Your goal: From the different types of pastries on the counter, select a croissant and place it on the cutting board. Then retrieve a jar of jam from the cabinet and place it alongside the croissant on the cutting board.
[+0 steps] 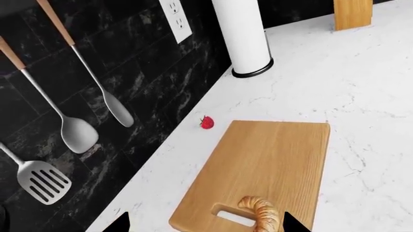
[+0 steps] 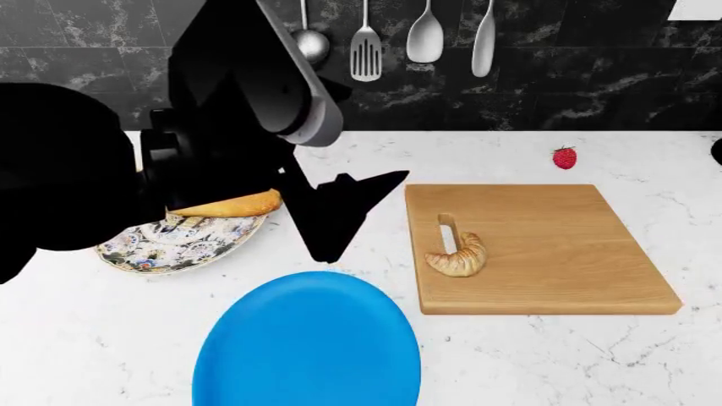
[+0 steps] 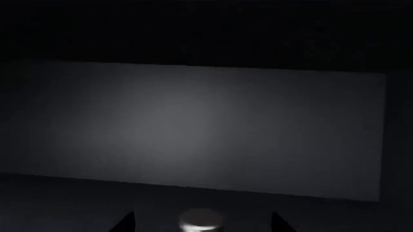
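The croissant (image 2: 457,255) lies on the cutting board (image 2: 553,254) beside its slot handle; it also shows in the left wrist view (image 1: 262,216), on the board (image 1: 271,154). My left gripper (image 2: 367,216) is open and empty, just left of the board, its fingertips (image 1: 293,224) spread wide, clear of the croissant. The long loaf (image 2: 232,204) rests on a patterned plate (image 2: 158,251). In the right wrist view, my right gripper (image 3: 202,226) is open inside a dark cabinet, with the jar of jam's grey lid (image 3: 202,220) between its fingertips (image 3: 126,222). The right gripper is out of the head view.
A round blue plate (image 2: 307,342) sits at the counter's front. A red strawberry (image 2: 564,157) lies behind the board. Utensils (image 2: 425,34) hang on the black tiled wall. A white paper-towel roll (image 1: 244,36) and a wooden block (image 1: 352,13) stand on the counter (image 1: 361,87).
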You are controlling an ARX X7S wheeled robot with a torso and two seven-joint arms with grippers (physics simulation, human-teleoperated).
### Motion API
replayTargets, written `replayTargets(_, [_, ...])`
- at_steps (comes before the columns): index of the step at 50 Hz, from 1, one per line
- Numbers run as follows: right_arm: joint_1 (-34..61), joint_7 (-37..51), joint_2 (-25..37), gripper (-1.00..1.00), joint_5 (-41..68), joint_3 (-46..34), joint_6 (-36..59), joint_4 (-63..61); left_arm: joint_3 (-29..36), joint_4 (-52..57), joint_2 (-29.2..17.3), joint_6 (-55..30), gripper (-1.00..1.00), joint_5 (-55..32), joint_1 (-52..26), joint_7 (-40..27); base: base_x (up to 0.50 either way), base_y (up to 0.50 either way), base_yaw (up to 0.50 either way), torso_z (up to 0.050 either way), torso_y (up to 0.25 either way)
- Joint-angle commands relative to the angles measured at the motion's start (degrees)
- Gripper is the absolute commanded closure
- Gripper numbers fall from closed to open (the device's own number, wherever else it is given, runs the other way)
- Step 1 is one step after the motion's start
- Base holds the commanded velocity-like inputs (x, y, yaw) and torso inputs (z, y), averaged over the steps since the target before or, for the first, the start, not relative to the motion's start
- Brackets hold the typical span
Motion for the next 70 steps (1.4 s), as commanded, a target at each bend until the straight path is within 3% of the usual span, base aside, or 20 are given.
replayTargets(1, [0.13,2.45,-0.23,-1.00,2.45,0.52,1.15,2.44,0.52,0.07,0.00,0.16,-1.00,0.23,0.13,0.03,0.00,0.00,0.00,0.000,0.000])
replayTargets(30, [-5.43,6.02,-1.67,-1.00,1.69,5.10,-0.67,3.21,1.28,0.10,-0.64,1.13,-1.00,0.74,0.93,0.62,0.00,0.00,0.00,0.000,0.000])
replayTargets(52, [-12.01,12.69,-2.94,-1.00,3.56,10.55,-10.83,5.57,2.07,0.07,-0.90,1.56,-1.00,1.10,1.15,1.27,0.00,0.00,0.00,0.000,0.000])
replayTargets(70, [-15.70,13.94,-3.93,-1.00,6.98,8.05,-10.36,5.03,2.29,0.25,-1.70,2.55,-1.00,1.55,2.19,1.67,0.00,0.00,0.00,0.000,-0.001])
